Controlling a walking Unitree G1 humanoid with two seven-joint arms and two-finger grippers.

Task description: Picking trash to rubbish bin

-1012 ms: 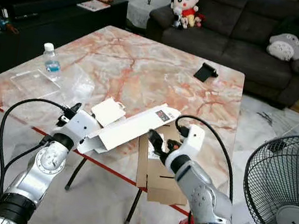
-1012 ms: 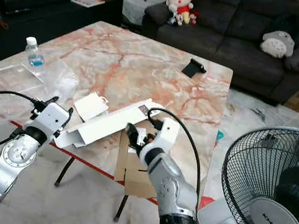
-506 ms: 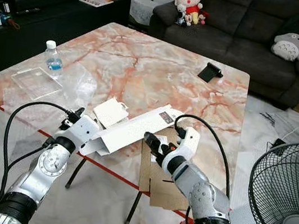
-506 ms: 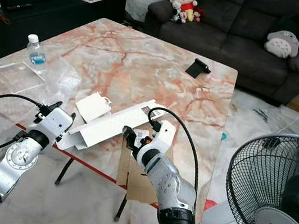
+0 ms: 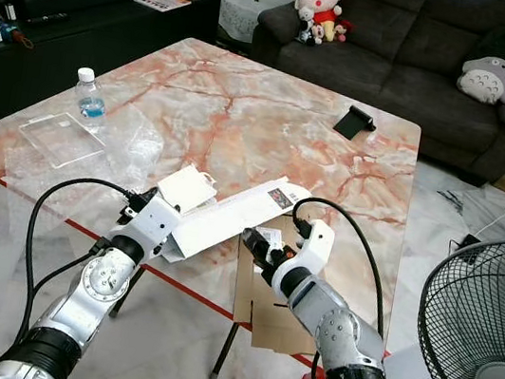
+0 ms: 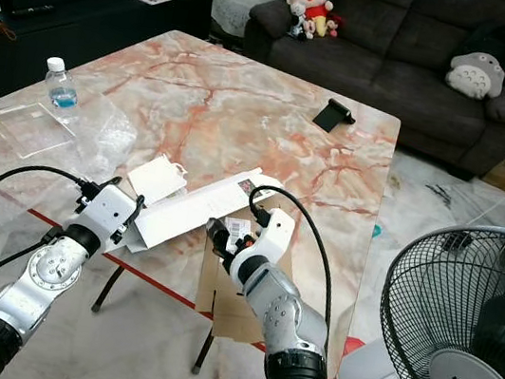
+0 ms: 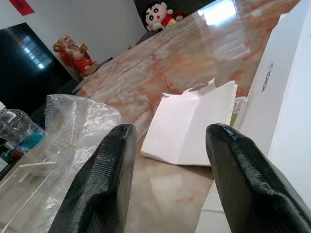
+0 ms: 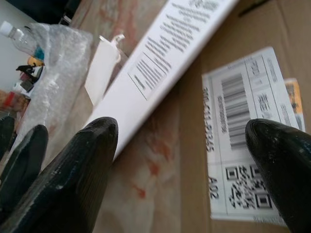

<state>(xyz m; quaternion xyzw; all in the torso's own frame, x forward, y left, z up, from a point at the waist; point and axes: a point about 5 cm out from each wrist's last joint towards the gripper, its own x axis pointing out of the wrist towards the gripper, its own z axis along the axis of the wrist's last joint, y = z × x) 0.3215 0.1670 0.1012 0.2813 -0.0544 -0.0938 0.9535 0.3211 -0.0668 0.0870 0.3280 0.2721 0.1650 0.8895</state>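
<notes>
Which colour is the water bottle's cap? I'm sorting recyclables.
White; the water bottle shows best in the left eye view.

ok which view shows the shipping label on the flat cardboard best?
Right wrist view: the shipping label is close, barcode and QR code resolved. In the eye views the right gripper hangs over that part of the flat cardboard. Left wrist view looks elsewhere.

Home living room, dark sofa (image 5: 418, 52) with plush toys (image 5: 316, 9), marble table (image 5: 244, 121)

Desk (image 5: 244, 121): polished marble, glossy, pink-veined. Long carton (image 5: 228, 219): smooth matt white card. Flattened box (image 5: 264, 297) beneath right hand (image 5: 262, 249): brown corrugated cardboard, paper label. Bubble wrap (image 7: 68, 126) beyond left hand (image 7: 167, 160): clear crinkled plastic. Fingers (image 7: 104, 184): matt black, grainy.
</notes>
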